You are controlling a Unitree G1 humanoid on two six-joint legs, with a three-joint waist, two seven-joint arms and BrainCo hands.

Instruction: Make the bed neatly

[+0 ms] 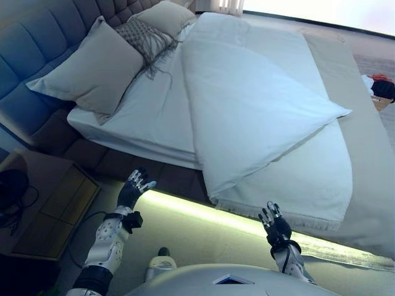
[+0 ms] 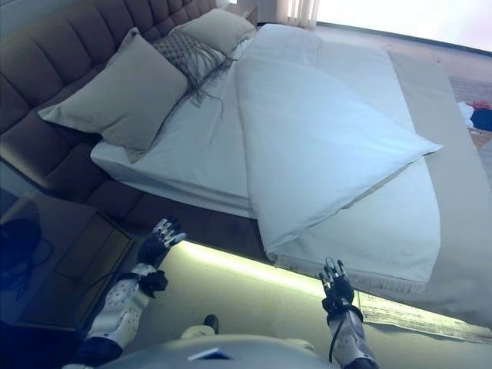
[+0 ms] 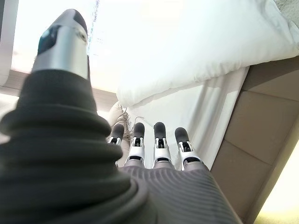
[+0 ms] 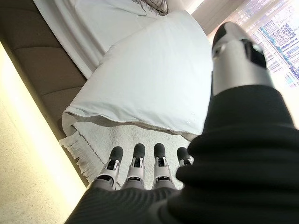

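A white duvet [image 1: 247, 105] lies crooked on the bed, its near part folded back into a corner that points to the bed's right side. Under it a fringed white blanket [image 1: 308, 185] hangs over the near edge. A large beige pillow [image 1: 92, 68], a tasselled grey cushion [image 1: 145, 40] and another pillow [image 1: 166, 15] lie by the headboard. My left hand [image 1: 134, 188] is raised in front of the bed's dark side, fingers straight, holding nothing. My right hand [image 1: 274, 225] is open too, just below the blanket's fringe [image 4: 77, 151].
A tufted grey headboard [image 1: 31, 55] runs along the left. A wooden nightstand [image 1: 43, 203] with a dark object on it stands at lower left. A lit strip glows under the bed frame [image 1: 185, 206]. Clothes [image 1: 382, 89] lie at the far right.
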